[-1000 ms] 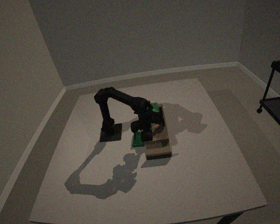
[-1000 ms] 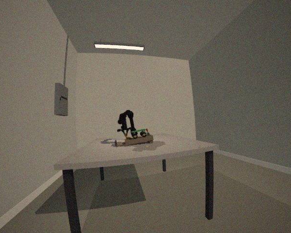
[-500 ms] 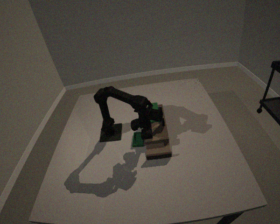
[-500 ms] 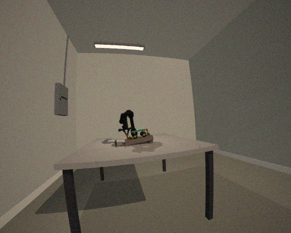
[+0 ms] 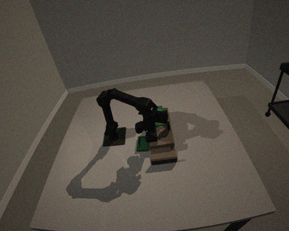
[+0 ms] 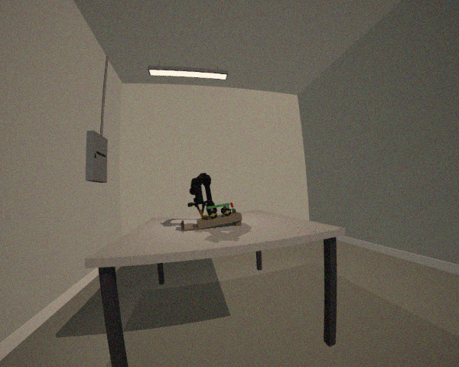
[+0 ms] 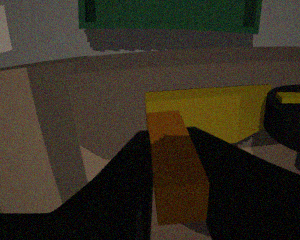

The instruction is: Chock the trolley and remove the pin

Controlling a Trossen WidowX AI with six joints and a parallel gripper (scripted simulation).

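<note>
My gripper (image 6: 201, 213) (image 7: 166, 139) is shut on the orange handle of the yellow chock (image 6: 204, 216) (image 7: 210, 112), low over the ramp (image 5: 162, 157) (image 6: 219, 221). In the wrist view the chock's right end meets the edge of a black trolley wheel (image 7: 289, 125); whether they truly touch I cannot tell. The chock's rubber base is hidden. The trolley (image 5: 160, 108) (image 6: 219, 206) stands on the ramp, partly hidden by the arm in the top view. The red pin head (image 6: 232, 205) shows at its uphill end. The green tray (image 5: 137, 144) (image 7: 165, 24) lies beside the ramp.
The arm's dark base plate (image 5: 121, 136) is left of the tray on the table (image 5: 189, 194) (image 6: 277, 237). The forearm and wrist hang over the ramp and trolley. The ramp's lower end is stepped. A black cart (image 5: 286, 109) stands off the table at right.
</note>
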